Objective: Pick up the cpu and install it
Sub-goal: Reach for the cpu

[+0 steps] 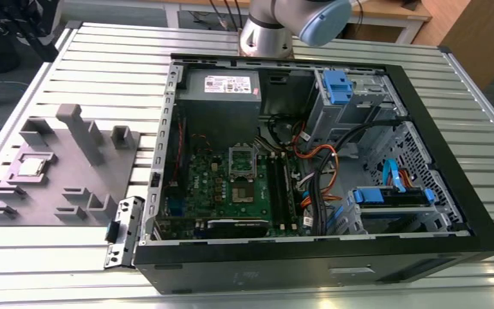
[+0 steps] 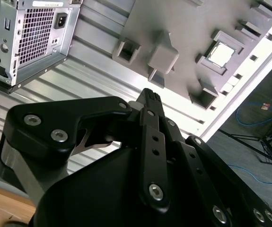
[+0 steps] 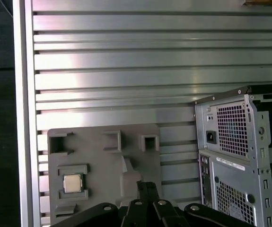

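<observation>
a: 1 cpu (image 1: pixel 31 166), pale silver top up, lies outside the open computer case (image 1: pixel 316 257). it sits in a square recess of the grey holder (image 1: pixel 75 193), which lies just beside the case on the exterior view's left.
b: and the gripper?
a: in the first wrist view the gripper (image 3: pixel 146 185) is narrow, its 2 black fingers tip to tip with nothing between them. it shows against the holder, outside the case and apart from the cpu.
b: inside the case?
a: the green board (image 1: pixel 200 187) lies flat on the case floor, with the silver socket frame (image 1: pixel 242 161) fixed on it. the arm (image 1: pixel 290 26) shows beyond the case's far wall.
</observation>
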`<act>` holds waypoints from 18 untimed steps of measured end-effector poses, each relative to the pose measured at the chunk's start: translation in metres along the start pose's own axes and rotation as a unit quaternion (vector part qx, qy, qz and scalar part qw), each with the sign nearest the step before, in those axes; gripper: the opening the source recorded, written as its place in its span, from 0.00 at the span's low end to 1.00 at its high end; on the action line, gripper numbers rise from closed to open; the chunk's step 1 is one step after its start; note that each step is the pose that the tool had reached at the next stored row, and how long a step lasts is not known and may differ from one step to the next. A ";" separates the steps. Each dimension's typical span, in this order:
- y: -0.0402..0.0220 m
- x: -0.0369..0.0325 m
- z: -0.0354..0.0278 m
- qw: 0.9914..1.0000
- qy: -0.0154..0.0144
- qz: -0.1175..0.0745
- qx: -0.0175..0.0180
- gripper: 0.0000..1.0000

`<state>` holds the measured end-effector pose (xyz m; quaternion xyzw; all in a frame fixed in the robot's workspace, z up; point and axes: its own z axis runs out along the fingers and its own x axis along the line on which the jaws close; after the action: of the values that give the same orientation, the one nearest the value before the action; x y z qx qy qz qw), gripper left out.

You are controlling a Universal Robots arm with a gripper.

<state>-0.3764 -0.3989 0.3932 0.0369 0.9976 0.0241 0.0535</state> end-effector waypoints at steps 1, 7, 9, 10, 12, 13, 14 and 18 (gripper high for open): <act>-0.0001 0.0016 0.0000 1.000 0.000 0.000 0.000 0.11; -0.0009 0.0114 0.0004 1.000 0.000 0.000 0.000 0.11; -0.0011 0.0133 0.0015 1.000 0.000 0.000 0.000 0.11; -0.0012 0.0139 0.0020 1.000 0.000 0.000 0.000 0.11; -0.0012 0.0141 0.0023 1.000 0.000 0.000 0.000 0.11; -0.0012 0.0141 0.0023 1.000 0.000 0.000 0.000 0.11; -0.0012 0.0142 0.0023 1.000 0.000 0.000 0.000 0.11; -0.0012 0.0143 0.0029 1.000 0.001 0.000 0.000 0.11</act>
<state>-0.3903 -0.3989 0.3888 0.0369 0.9977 0.0241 0.0521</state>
